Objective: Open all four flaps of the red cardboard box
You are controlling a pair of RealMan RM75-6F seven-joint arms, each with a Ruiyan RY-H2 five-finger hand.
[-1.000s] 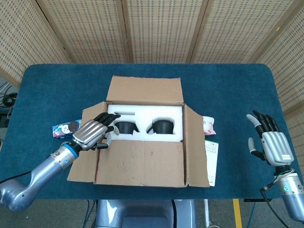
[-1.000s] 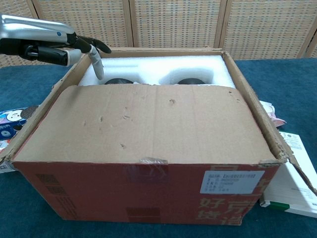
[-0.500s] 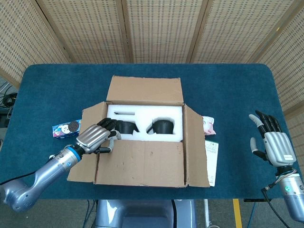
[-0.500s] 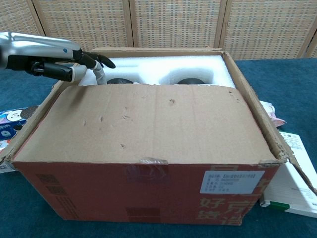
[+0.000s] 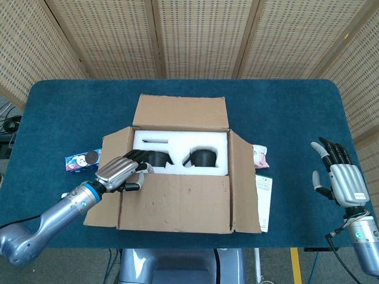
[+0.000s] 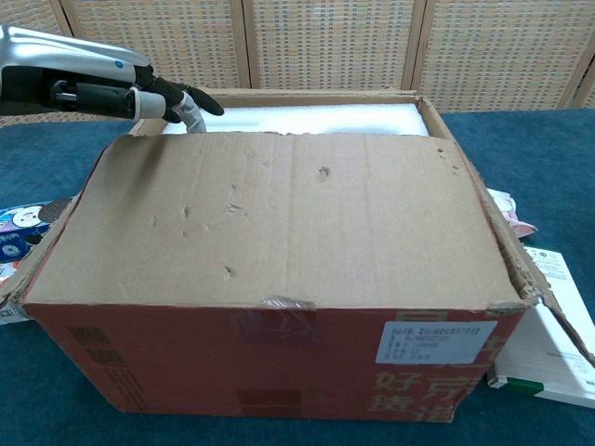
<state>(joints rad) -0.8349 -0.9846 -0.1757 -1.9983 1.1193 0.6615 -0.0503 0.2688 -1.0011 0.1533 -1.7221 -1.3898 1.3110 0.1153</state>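
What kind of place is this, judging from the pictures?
Probably a robot test or data-recording room, not a home: perforated folding screens wall off a table covered in blue cloth, and cables lie on the floor at the left.

A blue-covered table (image 5: 284, 112) carries a cookie packet (image 5: 82, 160) lying flat on the left. On the right lie a pink-and-white pouch (image 5: 260, 156) and, nearer, a white leaflet (image 5: 264, 201). Perforated wooden panels (image 5: 201, 35) stand at the far side.
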